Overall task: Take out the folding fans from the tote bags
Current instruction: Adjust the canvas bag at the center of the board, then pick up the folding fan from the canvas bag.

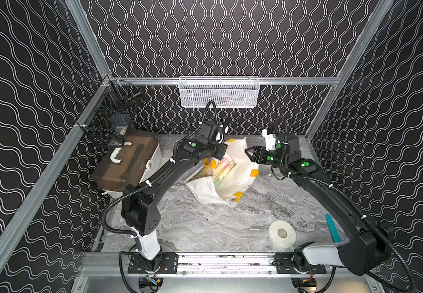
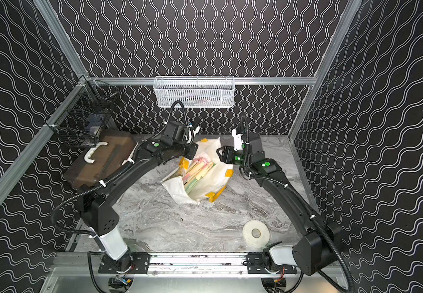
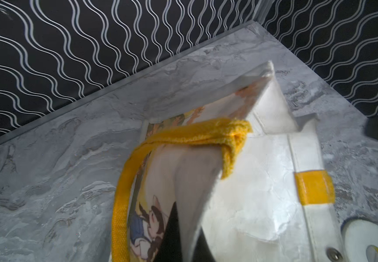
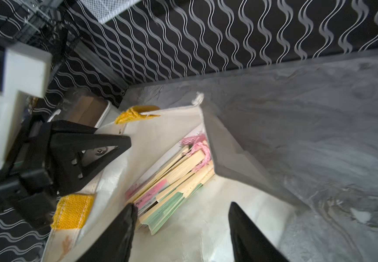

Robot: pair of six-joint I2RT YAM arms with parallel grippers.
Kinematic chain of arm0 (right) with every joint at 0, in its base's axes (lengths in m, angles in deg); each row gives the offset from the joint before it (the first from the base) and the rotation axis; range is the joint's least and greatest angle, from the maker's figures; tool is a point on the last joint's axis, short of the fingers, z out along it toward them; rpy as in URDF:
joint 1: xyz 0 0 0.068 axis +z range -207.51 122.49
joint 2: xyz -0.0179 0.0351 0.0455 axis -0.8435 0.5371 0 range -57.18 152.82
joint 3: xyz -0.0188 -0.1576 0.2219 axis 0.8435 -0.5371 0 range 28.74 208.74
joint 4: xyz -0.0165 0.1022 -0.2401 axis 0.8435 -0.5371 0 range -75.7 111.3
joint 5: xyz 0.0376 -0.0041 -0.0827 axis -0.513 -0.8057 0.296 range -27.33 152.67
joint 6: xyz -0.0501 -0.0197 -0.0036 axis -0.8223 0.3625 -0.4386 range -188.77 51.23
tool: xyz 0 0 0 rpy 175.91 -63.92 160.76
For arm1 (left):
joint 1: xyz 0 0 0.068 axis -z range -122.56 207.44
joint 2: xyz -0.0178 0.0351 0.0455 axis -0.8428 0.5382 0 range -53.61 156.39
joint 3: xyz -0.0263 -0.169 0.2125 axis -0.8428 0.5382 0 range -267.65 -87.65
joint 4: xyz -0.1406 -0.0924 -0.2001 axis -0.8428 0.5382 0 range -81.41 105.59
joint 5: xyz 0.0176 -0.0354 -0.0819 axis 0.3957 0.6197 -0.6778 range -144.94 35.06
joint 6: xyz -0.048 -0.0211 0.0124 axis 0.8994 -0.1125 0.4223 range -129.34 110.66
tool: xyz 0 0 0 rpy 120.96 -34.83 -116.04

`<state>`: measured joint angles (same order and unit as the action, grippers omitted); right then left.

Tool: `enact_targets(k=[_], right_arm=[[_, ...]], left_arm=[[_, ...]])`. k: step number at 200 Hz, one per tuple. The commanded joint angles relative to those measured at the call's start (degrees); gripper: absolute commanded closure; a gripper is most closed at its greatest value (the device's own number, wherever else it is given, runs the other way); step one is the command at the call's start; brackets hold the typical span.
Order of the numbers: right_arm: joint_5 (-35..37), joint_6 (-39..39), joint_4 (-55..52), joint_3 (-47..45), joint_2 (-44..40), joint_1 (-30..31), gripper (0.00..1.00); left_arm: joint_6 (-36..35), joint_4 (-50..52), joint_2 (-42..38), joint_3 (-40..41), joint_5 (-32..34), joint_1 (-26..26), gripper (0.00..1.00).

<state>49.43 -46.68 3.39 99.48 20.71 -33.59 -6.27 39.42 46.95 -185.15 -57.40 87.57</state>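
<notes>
the left end effector [image 4: 120, 145] pinches the rim of the tote bag [image 4: 226, 156]; if it slips, the open right end effector [image 4: 181, 204] may grab fabric, not folding fans [image 4: 183, 174].

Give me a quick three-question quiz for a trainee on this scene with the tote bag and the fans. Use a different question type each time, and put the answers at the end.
1. True or false: the folding fans already lie out on the table.
2. What is the left gripper shut on?
A) a fan
B) the rim of the tote bag
C) nothing
3. Fill in: the right gripper, near the bag's mouth and holding nothing, is ____.

Key:
1. False. They are inside the tote bag.
2. B
3. open
</notes>
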Motion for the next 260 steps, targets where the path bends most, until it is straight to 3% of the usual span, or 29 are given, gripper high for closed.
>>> enact_targets(k=[1,36,105,167,205,260], right_arm=[[-3.14,3.44,5.4,-3.27,-0.18,1.26,0.41],[-2.71,6.2,8.93,-10.53,-1.11,4.91,0.45],[12.52,3.09,5.15,-20.32,-0.93,12.93,0.46],[17.48,8.99,13.58,-27.58,-0.15,14.12,0.46],[15.83,13.2,21.98,-30.24,1.15,14.39,0.47],[17.63,14.19,29.5,-35.18,-5.11,17.5,0.47]], left_arm=[[0.82,-6.31,-2.57,4.11,1.9,2.0,1.0],[2.49,-13.07,-7.52,11.89,5.17,5.53,1.0],[1.81,-18.39,-12.84,19.05,16.91,11.5,1.0],[7.55,-28.35,-19.74,32.4,23.8,18.91,1.0],[12.08,-34.75,-20.11,38.17,27.75,23.7,1.0],[15.14,-32.39,-17.62,35.94,33.56,24.42,1.0]])
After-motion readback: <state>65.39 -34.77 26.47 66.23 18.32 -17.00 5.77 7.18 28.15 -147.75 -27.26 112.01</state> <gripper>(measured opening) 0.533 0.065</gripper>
